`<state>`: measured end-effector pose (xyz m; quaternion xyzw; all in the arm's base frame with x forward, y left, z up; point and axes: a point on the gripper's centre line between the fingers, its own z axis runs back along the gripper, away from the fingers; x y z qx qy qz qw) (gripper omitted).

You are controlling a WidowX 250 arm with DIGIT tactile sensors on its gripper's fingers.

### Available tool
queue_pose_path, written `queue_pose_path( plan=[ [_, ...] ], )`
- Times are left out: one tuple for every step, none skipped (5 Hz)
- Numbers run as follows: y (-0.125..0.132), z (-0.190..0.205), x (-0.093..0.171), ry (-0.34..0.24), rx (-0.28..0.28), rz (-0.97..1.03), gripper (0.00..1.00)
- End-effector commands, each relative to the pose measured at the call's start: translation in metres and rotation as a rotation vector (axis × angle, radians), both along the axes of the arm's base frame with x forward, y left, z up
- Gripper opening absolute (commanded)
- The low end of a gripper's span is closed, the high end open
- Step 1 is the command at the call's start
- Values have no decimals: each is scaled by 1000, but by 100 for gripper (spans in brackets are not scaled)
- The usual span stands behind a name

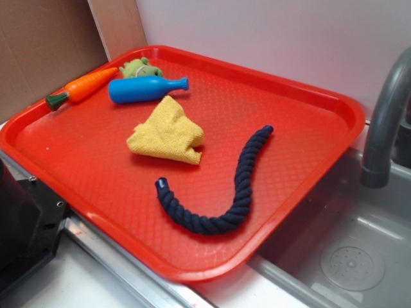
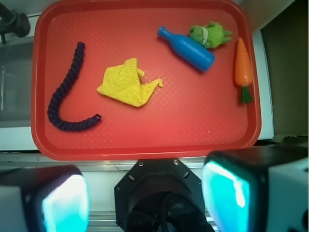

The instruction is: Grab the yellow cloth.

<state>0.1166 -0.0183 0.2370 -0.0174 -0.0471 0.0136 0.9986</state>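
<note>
The yellow cloth (image 1: pixel 168 132) lies crumpled near the middle of the red tray (image 1: pixel 302 96); the wrist view shows the cloth (image 2: pixel 126 83) from high above, left of the tray's (image 2: pixel 193 125) centre. My gripper (image 2: pixel 145 195) hangs well above the tray's near edge. It is open: its two cyan-padded fingers (image 2: pixel 65 203) stand wide apart at the bottom of the wrist view, with nothing held between them. The gripper does not show in the exterior view.
Also on the tray are a dark blue rope (image 1: pixel 225 192), a blue bottle (image 1: pixel 144 88), a green plush toy (image 1: pixel 138 67) and an orange carrot (image 1: pixel 87 85). A grey faucet (image 1: pixel 385 115) and a sink (image 1: pixel 347 256) lie to the right. The robot base (image 1: pixel 26 224) sits at the tray's front left.
</note>
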Motion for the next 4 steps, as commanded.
queue_pose_path(
  plan=[
    [0,0,0,0,0,0,100],
    [-4,-50,45,-105,-20,-250,100],
    [-7,-94,66,-95,-31,-339,100],
    [-7,-94,66,-95,-31,-339,100]
  ],
)
